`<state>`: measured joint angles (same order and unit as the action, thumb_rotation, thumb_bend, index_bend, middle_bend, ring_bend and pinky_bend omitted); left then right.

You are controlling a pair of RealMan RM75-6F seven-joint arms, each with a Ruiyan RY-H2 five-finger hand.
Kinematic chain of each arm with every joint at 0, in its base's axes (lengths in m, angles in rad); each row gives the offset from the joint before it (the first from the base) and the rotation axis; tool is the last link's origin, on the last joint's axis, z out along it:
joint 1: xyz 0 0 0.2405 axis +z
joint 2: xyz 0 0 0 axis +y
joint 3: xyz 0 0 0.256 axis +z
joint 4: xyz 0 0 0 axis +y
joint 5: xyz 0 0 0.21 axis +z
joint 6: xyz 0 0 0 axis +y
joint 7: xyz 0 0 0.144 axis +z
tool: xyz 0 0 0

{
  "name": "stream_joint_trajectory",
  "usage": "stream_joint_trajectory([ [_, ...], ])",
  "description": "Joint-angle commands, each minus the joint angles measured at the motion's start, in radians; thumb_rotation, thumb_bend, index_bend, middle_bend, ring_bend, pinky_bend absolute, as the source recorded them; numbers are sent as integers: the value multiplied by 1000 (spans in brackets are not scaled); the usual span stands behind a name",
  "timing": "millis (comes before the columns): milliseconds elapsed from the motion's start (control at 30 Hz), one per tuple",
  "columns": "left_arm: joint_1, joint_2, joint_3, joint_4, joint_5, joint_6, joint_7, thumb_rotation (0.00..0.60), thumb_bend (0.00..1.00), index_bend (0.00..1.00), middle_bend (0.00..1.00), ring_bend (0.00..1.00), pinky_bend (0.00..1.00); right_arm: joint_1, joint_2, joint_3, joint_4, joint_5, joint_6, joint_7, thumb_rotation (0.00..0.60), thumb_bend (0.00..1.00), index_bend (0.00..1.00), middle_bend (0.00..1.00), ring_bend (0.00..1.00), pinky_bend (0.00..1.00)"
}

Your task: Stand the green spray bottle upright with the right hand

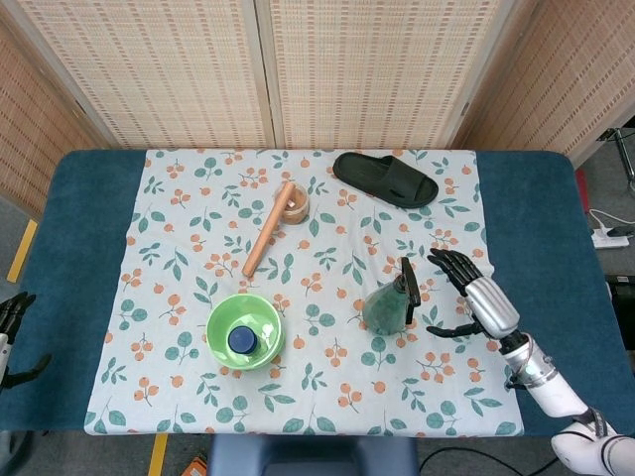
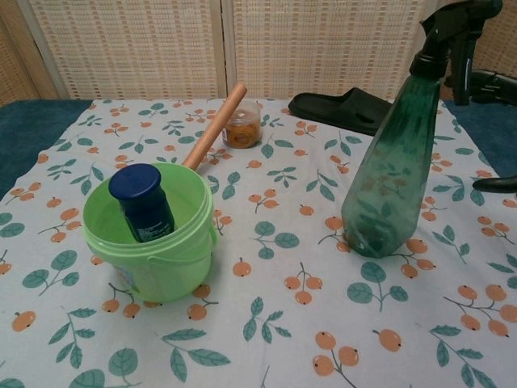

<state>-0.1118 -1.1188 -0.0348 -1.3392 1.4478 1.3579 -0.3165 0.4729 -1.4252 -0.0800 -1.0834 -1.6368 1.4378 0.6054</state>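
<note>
The green spray bottle (image 1: 389,302) (image 2: 396,166) stands upright on the patterned cloth, black nozzle on top, right of the table's middle. My right hand (image 1: 474,302) hovers just right of it with fingers spread, holding nothing and apart from the bottle. In the chest view only its dark fingertips (image 2: 489,81) show at the right edge. My left hand (image 1: 14,319) barely shows at the far left edge, off the table; how its fingers lie is unclear.
A light green bucket (image 1: 269,316) (image 2: 186,263) holds a blue-capped jar (image 1: 241,340) (image 2: 144,202). A wooden rolling pin (image 1: 268,230) (image 2: 214,125) leans by a small amber jar (image 1: 296,205) (image 2: 241,125). A black slipper (image 1: 385,178) (image 2: 347,109) lies at the back.
</note>
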Motion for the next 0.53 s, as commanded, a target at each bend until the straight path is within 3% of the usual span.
stream_joint_trajectory([
  [33,-3,1,0,-9,-4,-7,15,600,249,0,0,0,0,-46,264,-33,-330,114,-156,-617,426,0,0,0,0,0],
  [100,-6,2,0,-12,-7,-16,19,600,250,0,0,0,0,-60,322,-10,-459,203,-169,-844,385,0,0,0,0,0],
  [200,-5,5,2,-11,-9,-19,18,600,250,0,0,0,0,-78,363,21,-589,325,-171,-1039,385,0,0,0,0,0],
  [400,-4,7,-7,-8,-21,-18,8,600,250,0,0,0,0,-91,361,75,-653,497,-157,-1210,386,0,0,0,0,0],
  [533,-9,8,-7,-9,-25,-29,9,600,251,0,0,0,0,-90,365,100,-678,593,-186,-1226,390,24,0,0,0,0],
])
